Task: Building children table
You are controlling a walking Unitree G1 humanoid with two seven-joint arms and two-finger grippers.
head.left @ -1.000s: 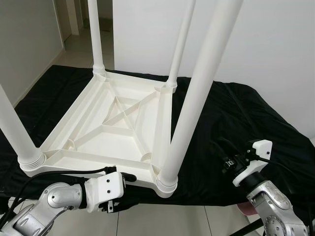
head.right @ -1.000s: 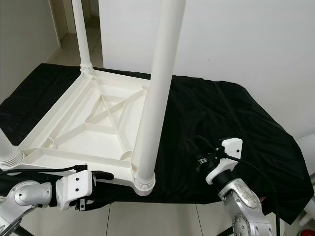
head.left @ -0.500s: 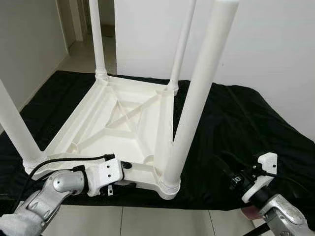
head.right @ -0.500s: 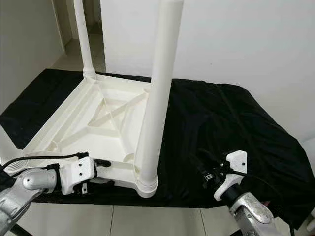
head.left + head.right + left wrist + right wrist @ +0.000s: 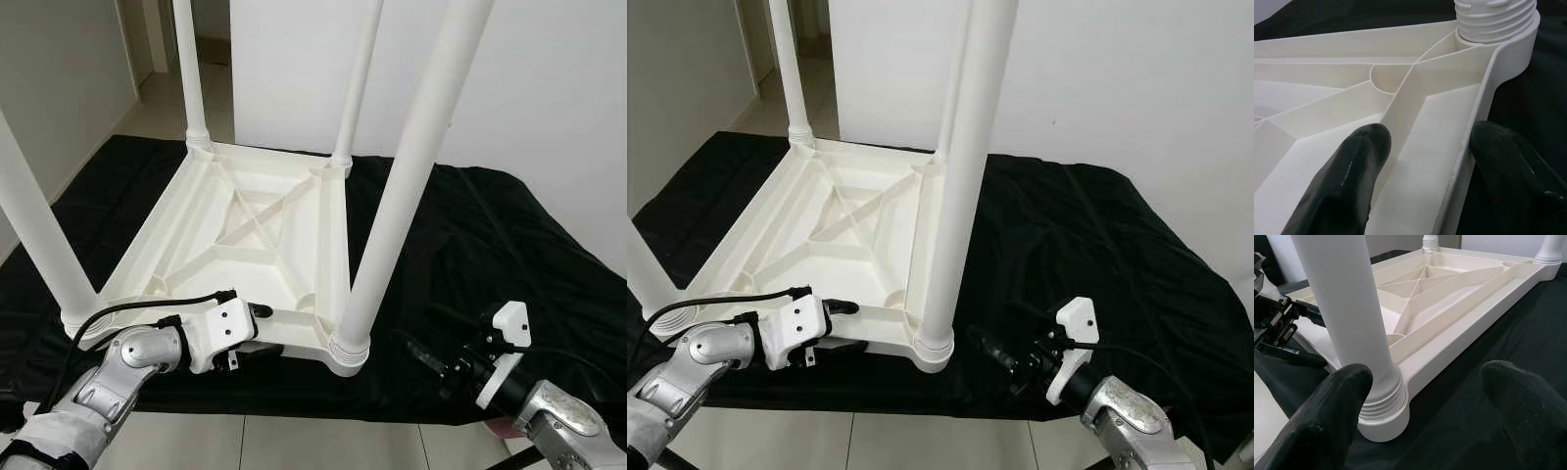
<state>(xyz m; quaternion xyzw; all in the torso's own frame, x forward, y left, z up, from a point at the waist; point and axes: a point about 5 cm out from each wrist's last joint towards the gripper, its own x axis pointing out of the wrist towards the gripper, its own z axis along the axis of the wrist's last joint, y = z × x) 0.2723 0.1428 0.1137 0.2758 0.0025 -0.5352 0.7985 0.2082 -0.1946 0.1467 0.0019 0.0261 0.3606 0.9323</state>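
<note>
Children table (image 5: 255, 235) inverted on black cloth (image 5: 490, 245); left hand (image 5: 1420, 161) straddling near rim, unclamped; right hand (image 5: 1420, 421) wide, nearing corner leg (image 5: 392, 206). Risk: slippage, tipping.

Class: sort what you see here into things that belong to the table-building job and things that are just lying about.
Job: upside-down white table; its near leg; left gripper, straddling the table's edge; right gripper, open towards the near leg.

Lying about: black cloth; tiled floor.

Near leg (image 5: 392, 215) blocks right gripper (image 5: 431, 360); black cloth (image 5: 490, 255) beside it open.
</note>
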